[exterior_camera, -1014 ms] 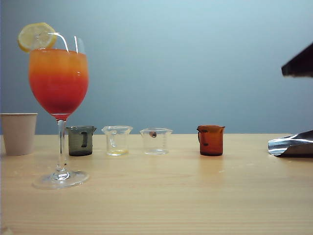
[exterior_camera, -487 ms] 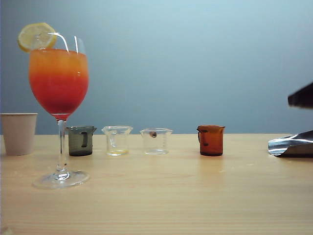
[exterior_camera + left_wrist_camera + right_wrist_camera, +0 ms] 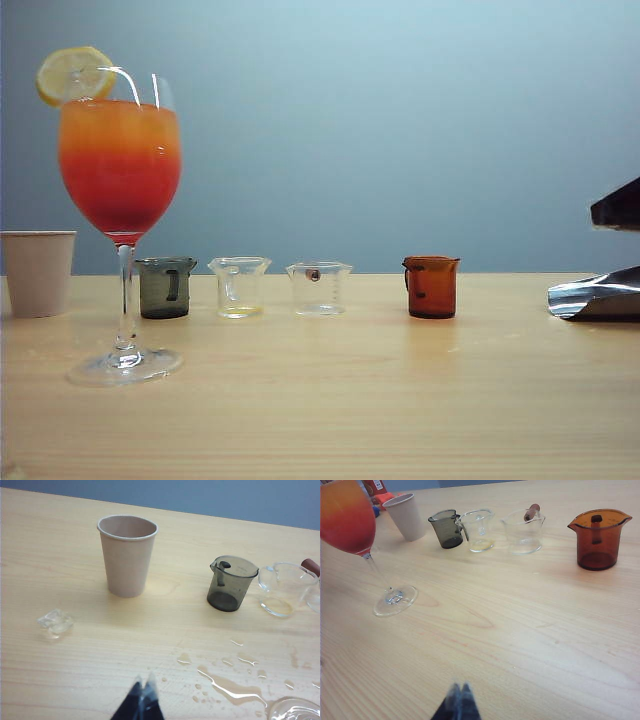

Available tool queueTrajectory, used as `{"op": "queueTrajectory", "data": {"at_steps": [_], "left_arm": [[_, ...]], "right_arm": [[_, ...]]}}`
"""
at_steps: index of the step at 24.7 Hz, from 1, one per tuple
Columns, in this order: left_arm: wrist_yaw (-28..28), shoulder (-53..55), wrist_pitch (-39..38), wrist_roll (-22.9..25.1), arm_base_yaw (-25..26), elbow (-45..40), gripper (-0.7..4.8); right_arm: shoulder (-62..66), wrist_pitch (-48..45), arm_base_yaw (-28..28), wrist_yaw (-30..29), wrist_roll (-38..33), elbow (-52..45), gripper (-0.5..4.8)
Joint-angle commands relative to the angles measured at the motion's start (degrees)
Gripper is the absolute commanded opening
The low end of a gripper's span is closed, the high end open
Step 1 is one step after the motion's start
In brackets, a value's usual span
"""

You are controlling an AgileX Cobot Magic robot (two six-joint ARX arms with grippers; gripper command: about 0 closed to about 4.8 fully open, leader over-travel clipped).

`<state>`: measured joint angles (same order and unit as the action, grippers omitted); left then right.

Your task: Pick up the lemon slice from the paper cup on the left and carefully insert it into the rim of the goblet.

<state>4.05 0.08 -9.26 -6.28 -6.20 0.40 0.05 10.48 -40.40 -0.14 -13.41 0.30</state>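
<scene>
The lemon slice sits wedged on the rim of the goblet, which stands at the left with an orange-to-red drink in it. The beige paper cup stands behind it at the far left. In the left wrist view the paper cup is upright, and what shows of its inside is bare. My left gripper hovers shut over the wet table, well short of the cup. My right gripper is also shut, over bare wood, apart from the goblet's foot. Neither holds anything.
A row of small beakers stands behind the goblet: grey, two clear ones and amber. A clear ice-like lump and spilled water lie on the table. A dark arm part and a shiny silver object sit at the right edge.
The dark arm part at the right edge of the exterior view has sunk lower and drawn back toward the edge. Goblet, lemon slice, cup and beakers have not moved.
</scene>
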Motion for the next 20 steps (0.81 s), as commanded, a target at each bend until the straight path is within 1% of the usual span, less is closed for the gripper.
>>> {"op": "queueTrajectory", "data": {"at_steps": [1, 4, 6, 8, 9, 10, 11, 12, 16, 18, 19, 20], "left_arm": [[-0.24, 0.02, 0.02, -0.15, -0.02, 0.11, 0.0], [-0.24, 0.02, 0.02, -0.15, -0.02, 0.11, 0.0], [-0.35, 0.02, 0.0, -0.15, 0.17, 0.11, 0.0], [-0.28, 0.02, -0.02, -0.15, 0.68, 0.11, 0.0], [-0.33, 0.02, -0.04, -0.15, 1.86, 0.11, 0.0], [-0.48, 0.02, -0.04, -0.15, 2.67, 0.11, 0.0], [-0.31, 0.02, -0.04, -0.15, 4.83, 0.11, 0.0], [-0.28, 0.02, -0.04, -0.15, 6.36, 0.11, 0.0], [-0.17, 0.02, -0.07, -0.15, 11.06, 0.11, 0.0], [-0.22, 0.02, -0.09, -0.15, 12.28, 0.11, 0.0], [0.0, 0.02, -0.09, -0.15, 12.44, 0.11, 0.0], [-0.26, 0.02, -0.09, -0.15, 12.41, 0.11, 0.0]], "right_arm": [[0.02, -0.24, 0.02, 0.2, 0.15, -0.22, 0.04], [0.02, -0.26, 0.33, 0.2, 0.17, -0.24, 0.04], [0.02, -0.24, 2.05, -0.52, 0.15, -0.24, 0.04], [0.02, -0.26, 5.33, -1.09, 0.15, -0.24, 0.04], [0.02, -0.24, 9.55, -1.29, 0.15, -0.24, 0.04], [0.02, -0.26, 12.0, -1.29, 0.15, -0.24, 0.04], [0.02, -0.26, 16.09, -1.25, 0.15, -0.24, 0.04], [0.02, -0.22, 18.75, -1.27, 0.15, -0.24, 0.04], [0.02, -0.24, 27.91, -1.07, 0.15, -0.24, 0.04], [0.02, -0.26, 31.69, -1.03, 0.15, -0.24, 0.04], [0.02, -0.24, 34.71, -1.03, 0.15, -0.24, 0.04], [0.02, -0.26, 36.3, -1.01, 0.15, -0.24, 0.04]]}}
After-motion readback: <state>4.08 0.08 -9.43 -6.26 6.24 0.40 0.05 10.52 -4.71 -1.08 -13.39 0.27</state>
